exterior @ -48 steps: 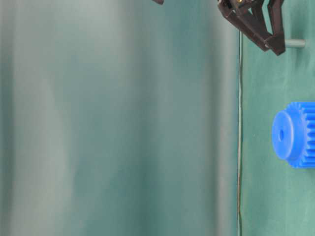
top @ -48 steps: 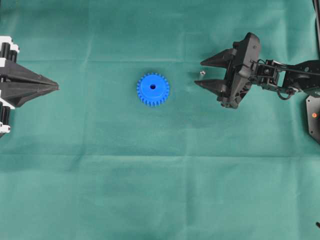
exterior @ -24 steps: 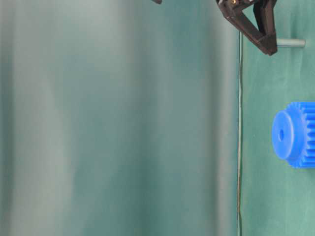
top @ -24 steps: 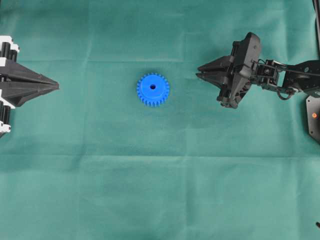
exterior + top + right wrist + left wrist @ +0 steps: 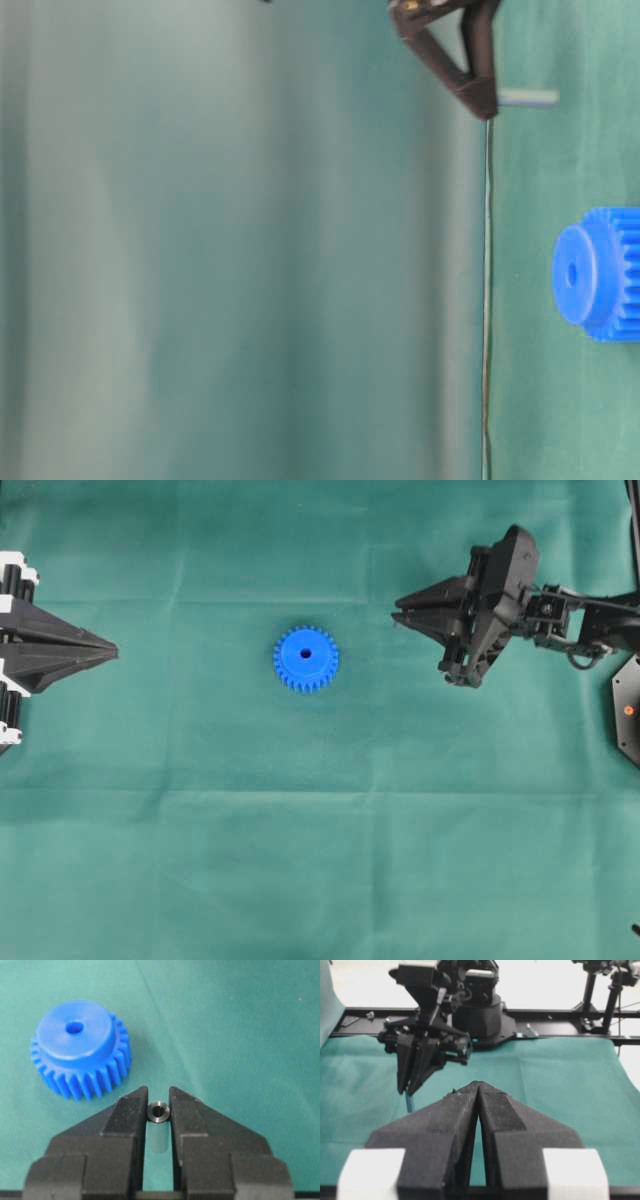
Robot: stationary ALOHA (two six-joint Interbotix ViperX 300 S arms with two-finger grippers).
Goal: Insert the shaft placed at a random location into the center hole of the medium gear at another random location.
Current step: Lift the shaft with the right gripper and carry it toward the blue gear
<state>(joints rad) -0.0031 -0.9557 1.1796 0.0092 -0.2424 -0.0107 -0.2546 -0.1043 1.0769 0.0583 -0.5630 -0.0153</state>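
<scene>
Right gripper (image 5: pixel 159 1105) jaws, spread a second ago, now clench the shaft (image 5: pixel 159 1112), lifted off the desk (image 5: pixel 320 860) at upper right of the overhead view. Medium gear (image 5: pixel 306 659) unmoved at centre. Left gripper (image 5: pixel 478 1087) jaws clenched, empty, unchanged.

surface (image 5: pixel 300 860) covered by a green cloth, lightly creased | black rail (image 5: pixel 560 1012) seen along the far edge

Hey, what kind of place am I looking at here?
Probably a robotics lab bench: a green cloth covers the table, two black grippers, left and right, face each other across it, and a metal rail with camera stands runs behind.
</scene>
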